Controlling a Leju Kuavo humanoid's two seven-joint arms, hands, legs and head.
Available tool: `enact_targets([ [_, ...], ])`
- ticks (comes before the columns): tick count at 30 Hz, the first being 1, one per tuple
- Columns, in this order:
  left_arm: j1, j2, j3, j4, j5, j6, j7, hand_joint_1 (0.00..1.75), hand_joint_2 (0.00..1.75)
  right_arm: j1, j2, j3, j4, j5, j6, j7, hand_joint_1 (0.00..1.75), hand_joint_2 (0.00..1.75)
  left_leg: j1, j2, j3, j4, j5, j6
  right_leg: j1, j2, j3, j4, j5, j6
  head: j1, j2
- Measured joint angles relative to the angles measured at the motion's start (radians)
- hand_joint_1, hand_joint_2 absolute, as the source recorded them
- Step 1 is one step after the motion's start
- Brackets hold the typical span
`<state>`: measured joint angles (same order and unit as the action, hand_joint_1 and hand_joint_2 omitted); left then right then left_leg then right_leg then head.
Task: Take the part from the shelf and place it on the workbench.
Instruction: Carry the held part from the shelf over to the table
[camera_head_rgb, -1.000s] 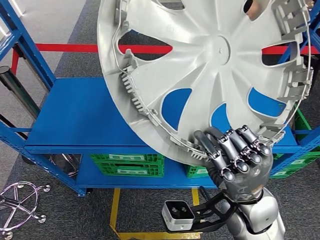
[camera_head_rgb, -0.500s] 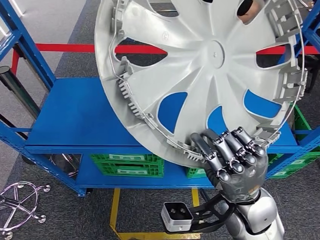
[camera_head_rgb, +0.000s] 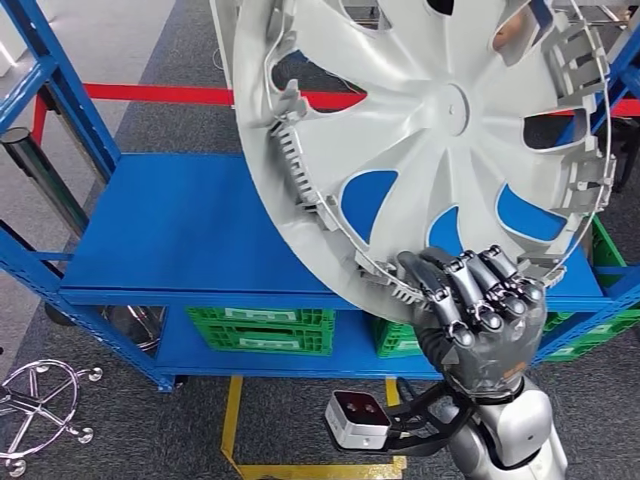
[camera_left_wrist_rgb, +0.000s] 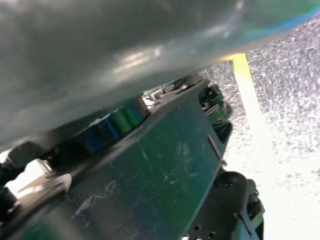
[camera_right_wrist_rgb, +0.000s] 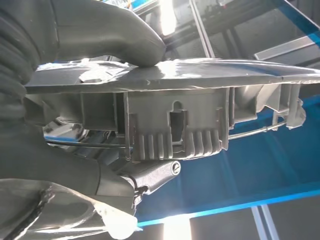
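One silver wheel cover (camera_head_rgb: 423, 130) hangs tilted above the blue shelf (camera_head_rgb: 181, 225) as I watch remotely, its lower rim clamped by the right robot hand (camera_head_rgb: 475, 315); green crates (camera_head_rgb: 260, 328) sit below. The left robot hand's state I cannot tell.

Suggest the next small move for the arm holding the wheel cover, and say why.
Probably keep drawing the wheel cover back from the blue shelf. The right robot hand grips its lower rim, and the cover hangs tilted above the shelf board, with no workbench in sight yet.
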<state>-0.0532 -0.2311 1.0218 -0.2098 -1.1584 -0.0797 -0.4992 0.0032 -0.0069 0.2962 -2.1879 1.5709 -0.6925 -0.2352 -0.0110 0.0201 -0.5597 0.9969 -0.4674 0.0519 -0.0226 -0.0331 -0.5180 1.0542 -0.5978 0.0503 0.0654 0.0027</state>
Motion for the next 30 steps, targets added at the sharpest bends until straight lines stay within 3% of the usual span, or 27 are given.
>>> enact_targets([
  [3,-0.002,-0.002,-0.001,0.0,-0.001,0.0,0.001,0.0,0.0,0.001,0.0,0.001,0.005,0.0,0.0,0.013,1.75,1.75,0.0,-0.008,-0.003,0.0,0.002,0.002,0.0,0.028,-0.091,0.188,-0.081,0.003,0.002,0.0],
  [4,-0.002,-0.002,-0.001,0.0,-0.001,0.0,0.001,0.0,0.0,0.001,0.0,0.001,0.007,0.0,0.0,0.017,1.75,1.75,0.0,-0.011,-0.004,0.001,0.002,0.002,0.0,0.03,-0.111,0.224,-0.082,0.004,0.002,0.0],
  [5,-0.003,-0.002,-0.001,0.0,-0.001,0.001,0.002,0.0,0.0,0.001,0.0,0.001,0.009,0.0,0.0,0.021,1.75,1.75,0.001,-0.014,-0.004,0.002,0.002,0.002,-0.001,0.03,-0.117,0.228,-0.066,0.005,0.002,0.0],
  [7,-0.003,-0.003,-0.002,0.0,-0.001,0.003,0.005,0.0,0.0,0.002,0.0,0.001,0.013,0.0,0.0,0.031,1.75,1.75,0.006,-0.021,-0.004,0.01,-0.001,-0.004,-0.005,0.03,-0.075,0.123,0.015,0.009,0.002,0.0],
  [9,-0.004,-0.003,-0.002,0.0,-0.002,0.006,0.007,0.0,0.0,0.001,0.0,0.001,0.015,0.0,0.0,0.038,1.75,1.75,0.007,-0.028,-0.011,0.022,-0.005,-0.017,-0.005,0.036,-0.017,0.009,0.065,0.012,0.005,0.0],
  [11,-0.005,-0.003,-0.002,0.0,-0.002,0.008,0.009,0.0,0.0,0.002,0.0,0.001,0.018,0.0,0.0,0.039,1.75,1.75,0.004,-0.032,-0.021,0.033,-0.003,-0.03,-0.002,0.043,-0.003,-0.018,0.064,0.007,0.007,0.0],
  [14,-0.003,-0.002,-0.002,0.0,-0.002,0.011,0.01,0.0,0.0,0.003,0.0,0.001,0.021,0.0,0.0,0.041,1.75,1.75,0.006,-0.034,-0.032,0.041,-0.002,-0.043,-0.004,0.041,-0.016,-0.018,0.067,-0.009,0.004,0.0],
  [16,-0.003,-0.002,-0.002,0.001,-0.002,0.011,0.01,0.0,0.0,0.002,0.0,0.001,0.023,0.0,0.0,0.046,1.75,1.75,0.008,-0.031,-0.052,0.089,-0.047,-0.053,-0.007,0.035,-0.027,-0.019,0.076,-0.026,0.002,0.0],
  [19,-0.004,-0.001,-0.002,0.001,-0.002,0.011,0.011,0.0,0.0,0.002,0.0,0.001,0.025,0.0,0.0,0.054,1.75,1.75,0.011,-0.028,-0.112,0.268,-0.155,-0.063,-0.002,0.027,-0.047,-0.018,0.09,-0.043,0.0,0.0],
  [21,-0.004,-0.001,-0.002,0.001,-0.002,0.011,0.013,0.0,0.0,0.002,0.0,0.001,0.028,0.0,0.0,0.057,1.75,1.75,0.01,-0.028,-0.114,0.318,-0.166,-0.058,0.004,0.024,-0.059,-0.017,0.098,-0.047,0.0,0.0],
  [22,-0.004,-0.001,-0.002,0.001,-0.003,0.011,0.015,0.0,0.0,0.002,0.0,0.001,0.03,0.0,0.0,0.06,1.75,1.75,0.009,-0.028,-0.089,0.287,-0.145,-0.052,0.007,0.023,-0.063,-0.017,0.102,-0.048,0.0,0.0],
  [24,-0.004,-0.001,-0.002,0.002,-0.004,0.011,0.015,0.0,0.0,0.002,0.0,0.001,0.031,0.0,0.0,0.066,1.75,1.75,0.004,-0.028,-0.007,0.151,-0.09,-0.033,0.013,0.023,-0.069,-0.016,0.11,-0.048,0.001,0.0],
  [26,-0.005,0.0,-0.002,0.002,-0.005,0.011,0.016,0.0,0.0,0.001,0.0,0.001,0.031,0.0,0.0,0.07,1.75,1.75,-0.004,-0.028,0.051,0.041,-0.065,-0.019,0.015,0.022,-0.075,-0.018,0.121,-0.042,0.001,0.0],
  [29,-0.005,0.0,-0.002,0.002,-0.005,0.012,0.016,0.0,0.0,0.0,0.0,0.001,0.032,0.0,0.0,0.074,1.75,1.75,-0.009,-0.027,0.055,0.008,-0.05,-0.013,0.012,0.02,-0.082,-0.025,0.139,-0.025,0.001,0.0],
  [30,-0.005,0.0,-0.002,0.002,-0.006,0.012,0.016,0.0,0.0,0.0,-0.001,0.001,0.033,0.0,0.0,0.077,1.75,1.75,-0.006,-0.026,0.051,0.001,-0.04,-0.011,0.011,0.022,-0.087,-0.022,0.132,-0.02,0.001,0.0],
])
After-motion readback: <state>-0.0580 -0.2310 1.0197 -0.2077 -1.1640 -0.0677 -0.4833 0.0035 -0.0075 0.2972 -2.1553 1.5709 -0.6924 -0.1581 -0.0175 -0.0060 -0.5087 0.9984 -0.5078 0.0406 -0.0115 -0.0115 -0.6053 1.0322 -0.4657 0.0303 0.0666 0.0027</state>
